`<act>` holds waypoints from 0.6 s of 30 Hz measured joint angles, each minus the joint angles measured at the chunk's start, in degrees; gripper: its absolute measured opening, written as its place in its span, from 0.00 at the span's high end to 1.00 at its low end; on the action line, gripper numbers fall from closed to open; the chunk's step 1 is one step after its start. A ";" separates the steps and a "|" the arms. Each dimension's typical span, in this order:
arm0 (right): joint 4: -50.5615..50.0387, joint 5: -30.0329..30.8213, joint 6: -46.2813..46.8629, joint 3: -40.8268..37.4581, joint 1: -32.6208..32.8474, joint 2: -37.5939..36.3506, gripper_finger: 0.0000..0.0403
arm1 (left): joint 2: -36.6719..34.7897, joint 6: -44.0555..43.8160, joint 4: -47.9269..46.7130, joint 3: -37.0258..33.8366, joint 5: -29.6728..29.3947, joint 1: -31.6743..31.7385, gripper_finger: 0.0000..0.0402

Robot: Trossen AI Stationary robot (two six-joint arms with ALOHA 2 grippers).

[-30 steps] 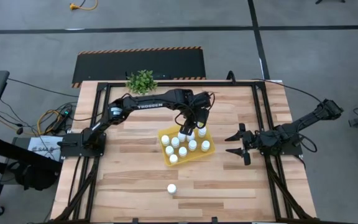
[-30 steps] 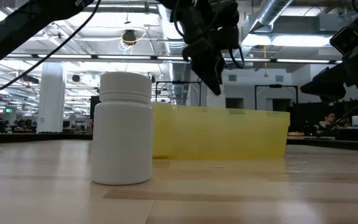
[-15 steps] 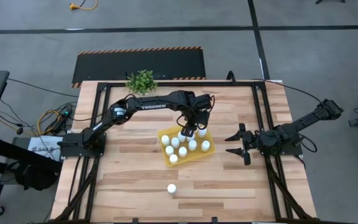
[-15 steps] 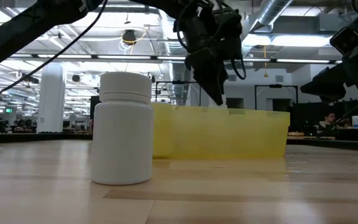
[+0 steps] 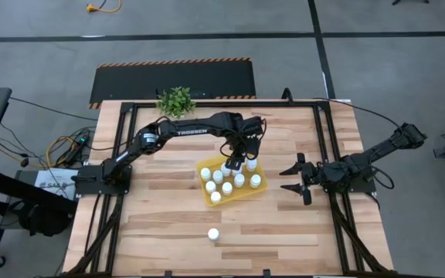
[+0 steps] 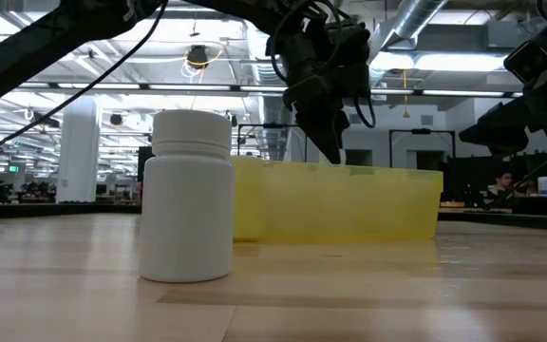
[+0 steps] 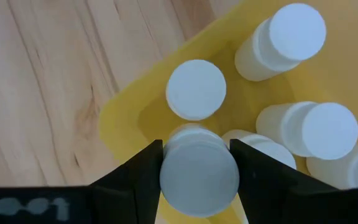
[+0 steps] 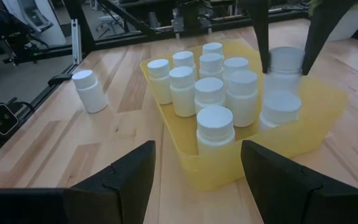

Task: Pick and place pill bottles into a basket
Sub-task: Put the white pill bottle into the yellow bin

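Left pincer (image 7: 199,163) round bottle (image 7: 199,171), wrist-view only.

The only readable text is the white brand word "TROSSEN" printed along the dark forearm link of the left arm (image 5: 192,130), seen from above; the letters sit just behind the yellow basket (image 5: 207,194), toward the green plant (image 5: 176,100). The white bottles (image 8: 215,126) in the basket carry no label that can be read, and neither does the single bottle (image 6: 192,195) standing apart from the basket on the table. Nothing else in any view is legible.
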 joint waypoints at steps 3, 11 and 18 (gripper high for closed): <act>0.00 0.00 0.00 0.00 0.02 0.00 0.43 | 0.00 0.00 -0.05 0.00 0.02 0.08 0.58; 0.00 0.00 0.00 0.00 0.00 0.00 0.43 | 0.00 -0.02 -0.11 0.00 0.00 0.09 0.52; 0.00 0.00 0.00 0.00 0.01 0.00 0.43 | -0.02 0.00 -0.09 0.00 0.00 0.09 0.51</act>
